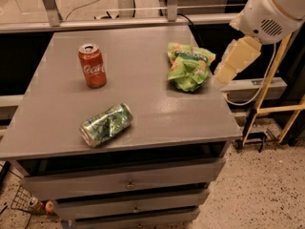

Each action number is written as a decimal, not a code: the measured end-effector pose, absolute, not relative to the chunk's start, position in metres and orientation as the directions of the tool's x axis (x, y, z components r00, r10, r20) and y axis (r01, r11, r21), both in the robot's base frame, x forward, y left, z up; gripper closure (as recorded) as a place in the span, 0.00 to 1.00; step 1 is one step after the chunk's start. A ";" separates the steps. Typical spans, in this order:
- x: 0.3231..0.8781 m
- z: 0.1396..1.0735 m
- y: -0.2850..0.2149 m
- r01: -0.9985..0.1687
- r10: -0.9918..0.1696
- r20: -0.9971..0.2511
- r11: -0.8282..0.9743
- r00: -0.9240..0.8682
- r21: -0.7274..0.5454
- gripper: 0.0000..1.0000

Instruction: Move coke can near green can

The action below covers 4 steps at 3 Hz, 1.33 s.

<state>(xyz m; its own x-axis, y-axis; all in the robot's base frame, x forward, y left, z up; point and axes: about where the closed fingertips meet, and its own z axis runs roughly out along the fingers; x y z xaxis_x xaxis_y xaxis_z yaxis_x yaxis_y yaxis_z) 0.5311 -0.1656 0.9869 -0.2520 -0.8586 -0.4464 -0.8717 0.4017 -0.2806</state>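
Observation:
The red coke can (92, 65) stands upright on the grey table (143, 109), at the back left. The green can (106, 124), dented and mottled, lies on its side near the front left edge, a short way in front of the coke can. My white arm (269, 11) comes in from the upper right. My gripper (228, 70), a cream-coloured piece at its end, hangs above the table's right edge beside the snack bag, far from both cans and holding nothing.
A bright green snack bag (188, 66) lies at the back right of the table. Drawers (128, 185) sit under the tabletop. A metal rail (143, 20) runs behind the table. A yellow stand (271, 109) and cables are on the right.

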 end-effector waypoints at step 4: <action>0.570 0.993 -0.063 -0.884 -0.818 -0.546 0.378 -0.180 -0.275 0.00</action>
<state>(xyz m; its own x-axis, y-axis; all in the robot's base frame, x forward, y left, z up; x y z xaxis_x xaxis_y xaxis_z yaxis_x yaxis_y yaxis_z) 0.5696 -0.0630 0.9925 -0.1797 -0.8180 -0.5464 -0.8840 0.3779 -0.2751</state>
